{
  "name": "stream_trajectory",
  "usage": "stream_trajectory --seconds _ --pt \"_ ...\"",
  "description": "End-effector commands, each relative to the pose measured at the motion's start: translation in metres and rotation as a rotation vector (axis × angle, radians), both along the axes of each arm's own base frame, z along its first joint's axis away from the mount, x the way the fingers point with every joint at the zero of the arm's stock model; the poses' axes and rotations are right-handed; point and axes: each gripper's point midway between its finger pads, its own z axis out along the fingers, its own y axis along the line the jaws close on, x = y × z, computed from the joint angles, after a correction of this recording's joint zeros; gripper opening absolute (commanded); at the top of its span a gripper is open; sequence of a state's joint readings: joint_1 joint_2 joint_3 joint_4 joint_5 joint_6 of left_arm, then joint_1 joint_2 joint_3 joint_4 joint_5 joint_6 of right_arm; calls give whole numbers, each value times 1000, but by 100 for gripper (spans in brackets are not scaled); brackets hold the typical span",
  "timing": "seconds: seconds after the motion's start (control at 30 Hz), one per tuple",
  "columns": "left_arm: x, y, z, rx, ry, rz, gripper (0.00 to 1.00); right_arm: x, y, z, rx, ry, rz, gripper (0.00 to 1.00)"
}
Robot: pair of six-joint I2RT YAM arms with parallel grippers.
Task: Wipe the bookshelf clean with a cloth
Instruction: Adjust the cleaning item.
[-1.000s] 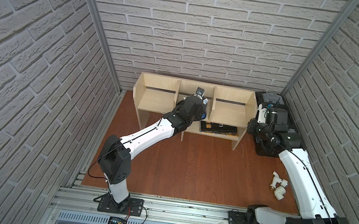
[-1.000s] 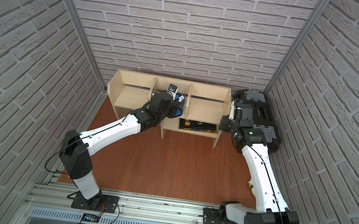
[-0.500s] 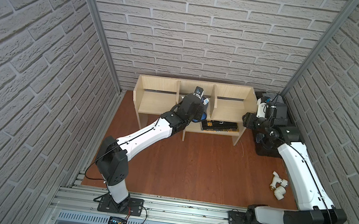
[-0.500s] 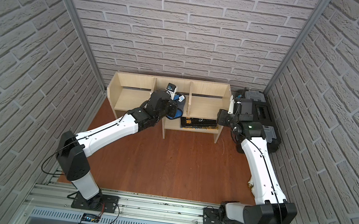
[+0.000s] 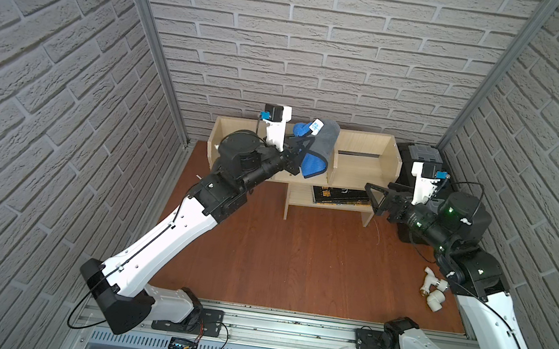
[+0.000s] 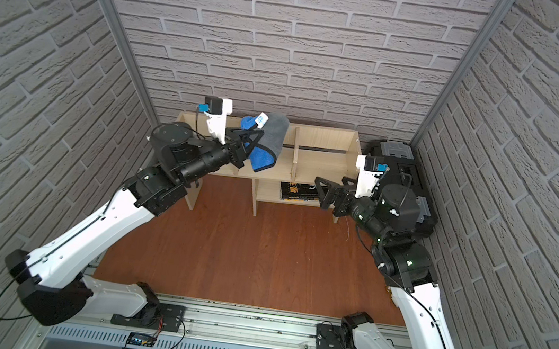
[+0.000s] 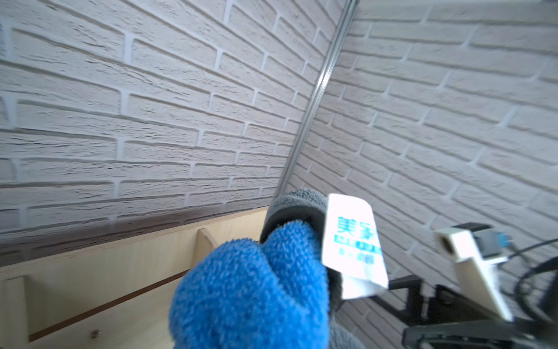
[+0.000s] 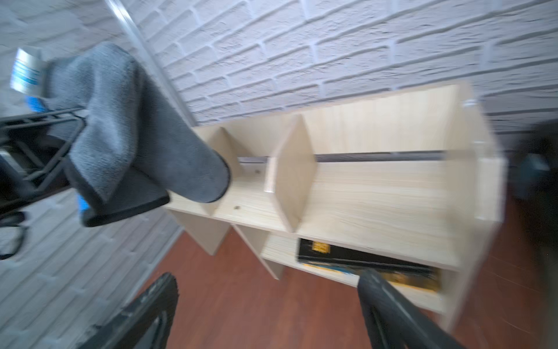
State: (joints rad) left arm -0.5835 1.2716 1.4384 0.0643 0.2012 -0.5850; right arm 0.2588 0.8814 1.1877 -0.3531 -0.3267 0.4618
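Hanging where, exactly, the cloth (image 5: 317,147)? — Desk

Above the bookshelf (image 5: 359,163), over its middle bay, grey face outward, blue showing at the fold, white tag (image 5: 315,128) up. The left gripper (image 5: 298,154) has its jaws pinched tight on a fold of it. Whether the lower hem touches the wood, no view settles. — Photographer

And the right gripper (image 5: 371,199)? — Desk

Jaws spread wide, nothing between them, just off the bookshelf's right end, well above the low shelf where a dark book (image 5: 340,195) lies. In its own wrist view the two fingers (image 8: 145,311) frame the floor in front of the bookshelf. — Photographer

Which way does the work lie? — Desk

Straight below the cloth. The bookshelf runs long, side to side against the back wall. So the wipe likely calls for a drop onto the board, then strokes along that length, bay by bay between the dividers. The left arm is the nearer one and has the cloth. The right looks placed to take hold of the cloth too, though that is a guess. — Photographer
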Motion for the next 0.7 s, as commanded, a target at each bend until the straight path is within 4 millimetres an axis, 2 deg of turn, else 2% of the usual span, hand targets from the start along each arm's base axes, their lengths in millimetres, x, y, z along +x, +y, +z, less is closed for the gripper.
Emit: stream_trajectory --seconds 0.0,0.1,0.23,0.3,0.47,0.67 --pt "-37 -17 21 -206 -33 -284 0 -26 38 60 326 -174 281 100" --pt "-58 -17 31 -310 -42 -404 0 -35 49 64 423 -187 363 100" --pt "-81 -15 42 -426 -61 -536 0 -47 62 64 456 -208 419 100" --pt "-90 -14 43 -443 -76 -572 0 -56 69 70 492 -224 472 100" --pt "-93 -15 32 -439 -71 -572 0 -68 82 76 533 -227 535 100" --pt "-88 -34 6 -390 -23 -578 0 -71 99 78 497 -220 546 100"
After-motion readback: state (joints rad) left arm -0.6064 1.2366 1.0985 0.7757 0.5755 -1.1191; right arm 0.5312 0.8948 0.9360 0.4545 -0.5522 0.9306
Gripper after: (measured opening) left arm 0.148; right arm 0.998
